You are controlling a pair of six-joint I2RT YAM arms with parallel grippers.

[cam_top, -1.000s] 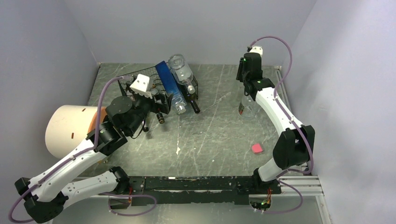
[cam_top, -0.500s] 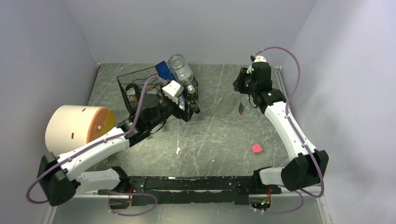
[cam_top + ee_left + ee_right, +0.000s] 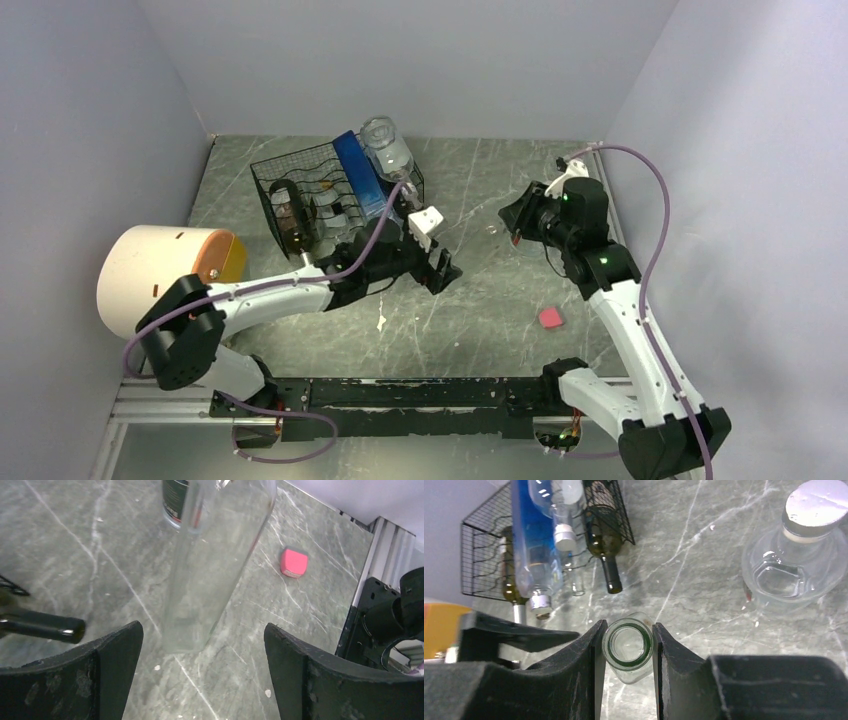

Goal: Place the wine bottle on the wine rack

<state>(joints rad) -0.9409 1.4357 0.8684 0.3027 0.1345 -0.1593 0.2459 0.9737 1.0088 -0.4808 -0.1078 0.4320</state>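
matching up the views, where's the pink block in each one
top external: the pink block lies right of centre, in the lower half.
left wrist: upper right, to the right of the clear bottle.
right wrist: not in it.
shared landmark: the left gripper, jaws open, shows in all three views.
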